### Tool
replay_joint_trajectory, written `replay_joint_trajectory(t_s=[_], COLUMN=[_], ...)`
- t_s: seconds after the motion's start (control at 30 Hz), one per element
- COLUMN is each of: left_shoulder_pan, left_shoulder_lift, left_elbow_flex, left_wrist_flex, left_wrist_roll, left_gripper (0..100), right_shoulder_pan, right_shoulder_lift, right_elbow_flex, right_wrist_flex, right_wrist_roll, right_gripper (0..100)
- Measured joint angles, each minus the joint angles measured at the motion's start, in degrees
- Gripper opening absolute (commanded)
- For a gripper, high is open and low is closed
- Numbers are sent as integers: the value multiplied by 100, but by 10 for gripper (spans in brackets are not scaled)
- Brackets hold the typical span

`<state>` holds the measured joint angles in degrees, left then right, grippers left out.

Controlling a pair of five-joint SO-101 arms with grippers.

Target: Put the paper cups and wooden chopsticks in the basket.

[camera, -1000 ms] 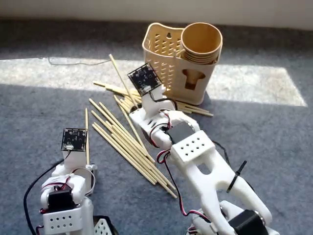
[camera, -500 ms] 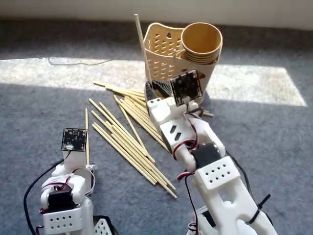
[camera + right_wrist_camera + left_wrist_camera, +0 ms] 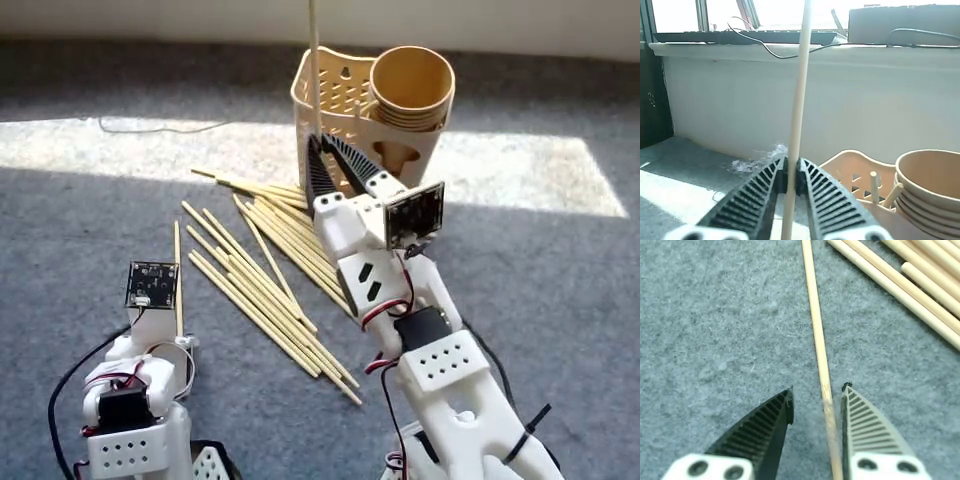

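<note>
Up swings the right gripper (image 3: 792, 162), chopstick (image 3: 801, 75) pinched upright between closed jaws. Its wrist view reveals sticks (image 3: 873, 182) inside the basket (image 3: 850, 160)

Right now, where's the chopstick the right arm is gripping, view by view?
High view: held chopstick stands near upright in the right gripper, in front of the basket's corner.
Left wrist view: another, loose chopstick lies on the carpet between the left gripper's fingers.
Right wrist view: held chopstick clamped between the fingers, basket beside it.
Shared landmark: basket holding stacked paper cups.
</note>
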<state>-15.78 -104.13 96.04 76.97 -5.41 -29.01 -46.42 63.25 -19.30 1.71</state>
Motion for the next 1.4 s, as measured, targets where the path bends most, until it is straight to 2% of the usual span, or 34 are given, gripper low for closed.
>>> replay_joint_trajectory(t_s=[0.27, 0.5, 0.9, 1.3, 1.4], left_shoulder_pan=[0, 0, 0, 0, 0], left_shoulder_lift=[0, 0, 0, 0, 0], left_elbow_flex=[0, 0, 0, 0, 0], left_wrist_flex=[0, 0, 0, 0, 0], left_wrist_roll=[0, 0, 0, 0, 0], left_gripper=[161, 161, 161, 161, 161], right_shoulder_pan=[413, 853, 1090, 1090, 1090], right_shoulder_lift=[1143, 2295, 3807, 4932, 5116], right_elbow_flex=[-246, -1354, -2356, -2637, -2576], right_wrist_flex=[-1697, -2233, -3657, -4510, -4765], right_wrist_roll=[0, 0, 0, 0, 352], right_gripper=[5, 5, 5, 5, 5])
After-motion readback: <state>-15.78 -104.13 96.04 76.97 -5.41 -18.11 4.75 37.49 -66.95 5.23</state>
